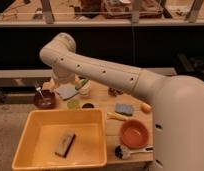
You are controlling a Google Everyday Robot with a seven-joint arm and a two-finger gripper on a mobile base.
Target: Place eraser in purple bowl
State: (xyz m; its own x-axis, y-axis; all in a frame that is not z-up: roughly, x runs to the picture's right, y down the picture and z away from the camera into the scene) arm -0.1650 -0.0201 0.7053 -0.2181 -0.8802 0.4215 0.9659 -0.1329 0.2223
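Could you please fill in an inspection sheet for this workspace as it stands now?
Surface: wooden table, crowded with small items.
Job's things: the eraser lies inside the yellow tub, not in the purple bowl. That bowl sits at the table's left edge with a utensil standing in it.
Clutter: orange bowl, blue-grey sponge, brush, white cup, grey cloth.
Grippers: gripper is high over the table's back left, by the grey cloth, well away from the eraser.
Cables: black cables on the floor at right.
Surroundings: dark shelving behind, grey floor at left.
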